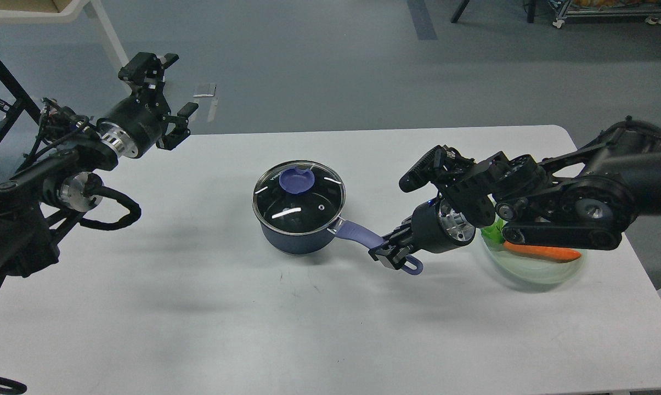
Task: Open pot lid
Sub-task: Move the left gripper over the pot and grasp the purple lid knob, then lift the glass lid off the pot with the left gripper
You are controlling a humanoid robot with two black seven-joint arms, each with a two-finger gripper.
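Observation:
A dark blue pot (pixel 294 238) stands in the middle of the white table (pixel 198 307). Its glass lid (pixel 299 198) lies on it, with a purple knob (pixel 297 179) toward the lid's far side. The pot's purple handle (pixel 363 236) points to the right and toward me. My right gripper (pixel 389 253) is shut on the handle near its end loop. My left gripper (pixel 168 90) is open and empty, held high above the table's far left edge, well away from the pot.
A clear glass bowl (pixel 533 269) with a carrot (pixel 541 250) and a green leaf (pixel 492 230) sits at the right, partly under my right arm. A black frame and a white table leg stand at the far left.

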